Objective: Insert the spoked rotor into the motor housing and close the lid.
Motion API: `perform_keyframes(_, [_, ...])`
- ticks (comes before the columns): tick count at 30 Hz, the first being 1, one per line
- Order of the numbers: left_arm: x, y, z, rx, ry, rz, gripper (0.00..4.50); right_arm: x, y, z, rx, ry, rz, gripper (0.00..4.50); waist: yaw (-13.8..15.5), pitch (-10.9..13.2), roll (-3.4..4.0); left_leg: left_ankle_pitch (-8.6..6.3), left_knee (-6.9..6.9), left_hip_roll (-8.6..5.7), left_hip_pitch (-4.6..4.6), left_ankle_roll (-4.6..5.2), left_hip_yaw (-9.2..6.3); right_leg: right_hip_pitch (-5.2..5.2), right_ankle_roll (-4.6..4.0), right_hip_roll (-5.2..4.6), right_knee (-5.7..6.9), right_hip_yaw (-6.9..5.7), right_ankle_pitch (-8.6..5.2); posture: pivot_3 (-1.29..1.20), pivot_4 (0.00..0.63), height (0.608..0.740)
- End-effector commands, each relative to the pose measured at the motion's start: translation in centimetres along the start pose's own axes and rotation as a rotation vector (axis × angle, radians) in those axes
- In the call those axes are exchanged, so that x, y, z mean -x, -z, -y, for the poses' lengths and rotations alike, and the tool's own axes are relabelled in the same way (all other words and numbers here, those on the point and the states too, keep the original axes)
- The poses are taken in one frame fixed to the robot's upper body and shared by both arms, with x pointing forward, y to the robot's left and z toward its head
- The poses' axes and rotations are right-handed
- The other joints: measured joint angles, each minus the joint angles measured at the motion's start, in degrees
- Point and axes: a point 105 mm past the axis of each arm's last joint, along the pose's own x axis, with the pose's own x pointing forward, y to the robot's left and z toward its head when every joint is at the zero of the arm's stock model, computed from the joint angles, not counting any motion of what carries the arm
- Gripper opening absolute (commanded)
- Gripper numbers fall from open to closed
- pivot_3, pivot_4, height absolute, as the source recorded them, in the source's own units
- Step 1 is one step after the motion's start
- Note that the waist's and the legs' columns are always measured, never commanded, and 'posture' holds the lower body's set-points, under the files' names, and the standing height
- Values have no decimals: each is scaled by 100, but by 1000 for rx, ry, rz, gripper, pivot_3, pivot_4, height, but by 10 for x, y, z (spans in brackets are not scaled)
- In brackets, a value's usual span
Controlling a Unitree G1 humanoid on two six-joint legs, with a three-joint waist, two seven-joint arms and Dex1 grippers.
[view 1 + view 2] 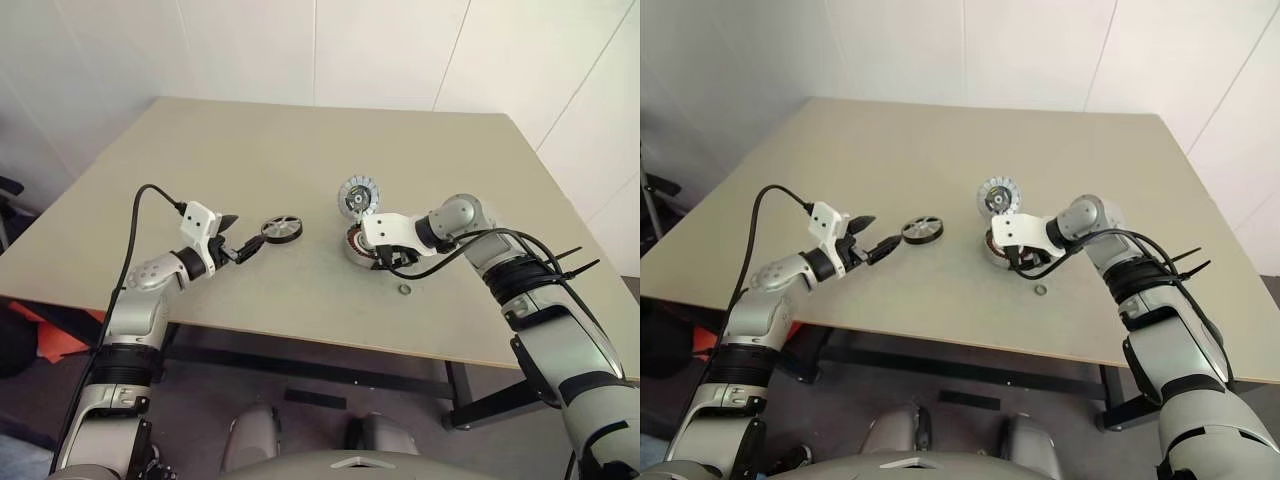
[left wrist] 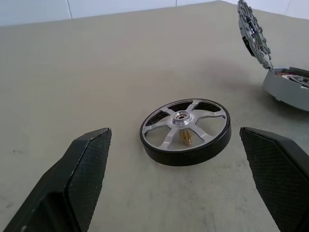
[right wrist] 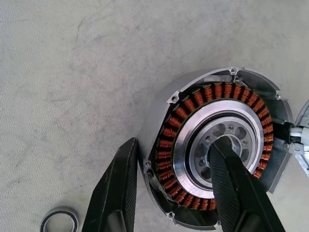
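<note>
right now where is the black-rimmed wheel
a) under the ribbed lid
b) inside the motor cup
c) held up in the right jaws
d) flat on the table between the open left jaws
d: the wheel lies on the table between the wide-open left gripper jaws, apart from the motor cup.

One spoked rotor (image 2: 185, 131) is lying on the table (image 1: 240, 160), with one motor housing (image 3: 212, 150) sitting at its three o'clock. One lid (image 1: 357, 194) is standing at the housing's twelve o'clock, and one small metal ring (image 1: 404, 290) is lying at the housing's five o'clock.
</note>
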Motion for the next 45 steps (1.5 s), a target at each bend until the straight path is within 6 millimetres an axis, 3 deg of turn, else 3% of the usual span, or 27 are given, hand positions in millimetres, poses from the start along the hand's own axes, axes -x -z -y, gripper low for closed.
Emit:
perform_keyframes(1, [0,-14,-3,-39,-4,42,4500,7,-13,9,58,54,23,2733,-2,0,0,0,0,0,0,0,0,0,0,0,0,0,0,0,0,740])
perform_keyframes(7, [0,-13,-3,-38,-6,41,4500,6,-25,10,66,82,72,4488,0,0,0,0,0,0,10,0,0,10,0,0,0,0,0,0,0,740])
perform_keyframes(13, [0,-13,-3,-36,-5,41,4500,17,-32,10,79,81,78,4488,1,0,0,0,0,0,14,0,-1,16,0,0,0,0,0,0,0,740])
perform_keyframes(18, [0,-11,-1,-33,-2,39,4500,38,-33,21,67,174,70,4488,9,0,0,0,0,-1,14,0,-2,18,1,0,-1,0,0,0,0,740])
perform_keyframes(22, [1,-8,3,-25,3,35,4500,52,-21,26,-190,317,158,4488,17,-1,-2,0,0,-1,20,-1,-2,23,1,0,-1,0,0,0,0,740])
perform_keyframes(26, [4,-5,4,-20,8,23,4500,61,0,3,-501,376,284,4488,51,-1,-2,-2,-9,-3,45,1,-4,55,3,0,-21,-1,-1,0,0,740])
perform_keyframes(30, [3,-4,4,-23,22,11,4500,78,-6,-25,-664,337,473,4488,98,-2,2,-2,-15,-3,48,2,-3,57,29,0,-25,-1,-16,0,0,740])
perform_keyframes(37, [-12,-4,13,-35,92,-1,4500,85,6,-67,-677,283,383,4488,162,-4,5,3,-34,-4,120,-6,-2,117,54,0,-53,0,-29,0,0,740])
perform_keyframes(45, [-19,-8,17,-42,126,7,4500,53,27,-84,-672,299,222,4488,152,-5,3,5,-65,-8,165,-10,-1,167,67,-1,-114,-8,-24,0,0,740])
